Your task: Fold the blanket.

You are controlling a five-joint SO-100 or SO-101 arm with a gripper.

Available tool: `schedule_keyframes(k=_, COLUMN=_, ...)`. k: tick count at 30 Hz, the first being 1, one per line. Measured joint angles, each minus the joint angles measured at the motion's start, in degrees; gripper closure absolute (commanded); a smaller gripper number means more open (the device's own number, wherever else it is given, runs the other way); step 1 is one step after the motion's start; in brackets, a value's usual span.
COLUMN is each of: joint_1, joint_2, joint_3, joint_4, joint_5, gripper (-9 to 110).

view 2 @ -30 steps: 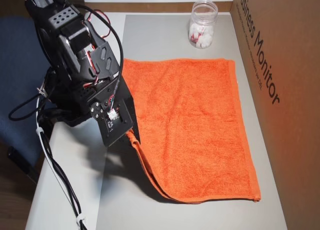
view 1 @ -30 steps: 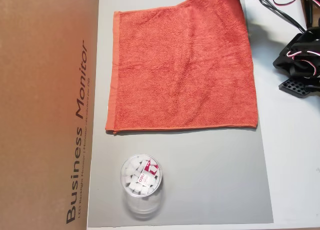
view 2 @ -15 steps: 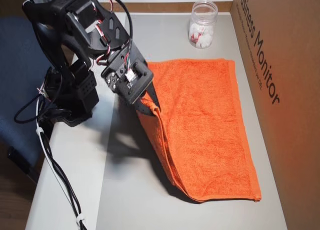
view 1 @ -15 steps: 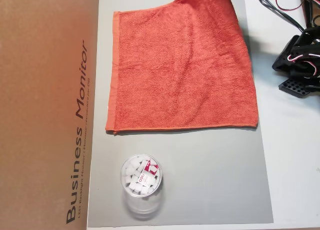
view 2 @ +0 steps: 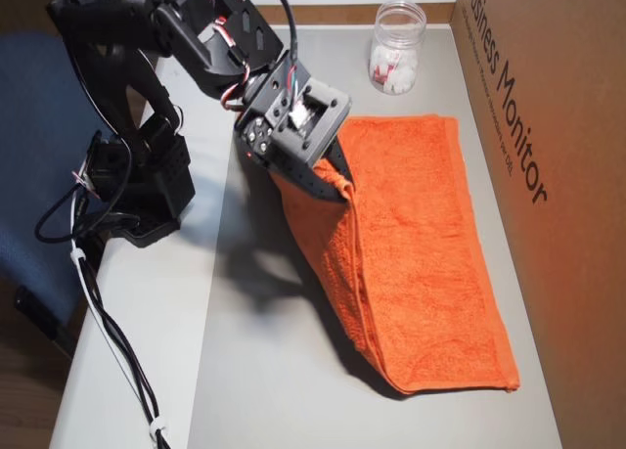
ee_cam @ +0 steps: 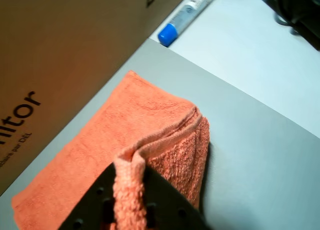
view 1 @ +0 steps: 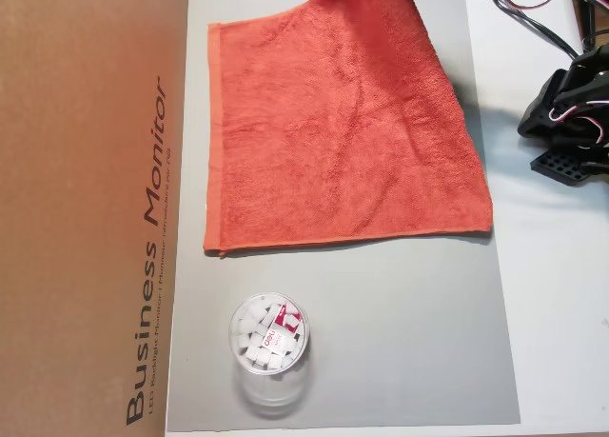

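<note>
My gripper (view 2: 340, 185) is clamped on an edge of the blanket (view 2: 411, 263), lifting it off the mat (view 2: 264, 371). From my fingers the cloth drapes down and away, its long axis running along the box (view 2: 548, 175) beyond it. The far side lies flat. The jar (view 2: 395, 48) stands past my hand.

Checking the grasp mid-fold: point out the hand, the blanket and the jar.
hand (view 2: 344, 187), angled view, between its fingertips
blanket (view 2: 421, 253), overhead view, flat middle of the cloth
jar (view 1: 269, 337), overhead view, its top
</note>
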Motion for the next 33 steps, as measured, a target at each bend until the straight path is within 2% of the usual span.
schedule_keyframes(k=10, joint_1=-5.36, joint_2=-5.89, joint_3=-7.56, joint_4=0.00, joint_5=0.00, gripper=102)
schedule_keyframes(k=24, joint_1=-16.52, joint_2=-6.24, joint_3=-8.00, joint_4=0.00, joint_5=-0.09, gripper=102)
schedule_keyframes(k=33, joint_1=-21.09, joint_2=-10.11, joint_3=-10.55, joint_4=0.00, joint_5=-4.66, gripper=102)
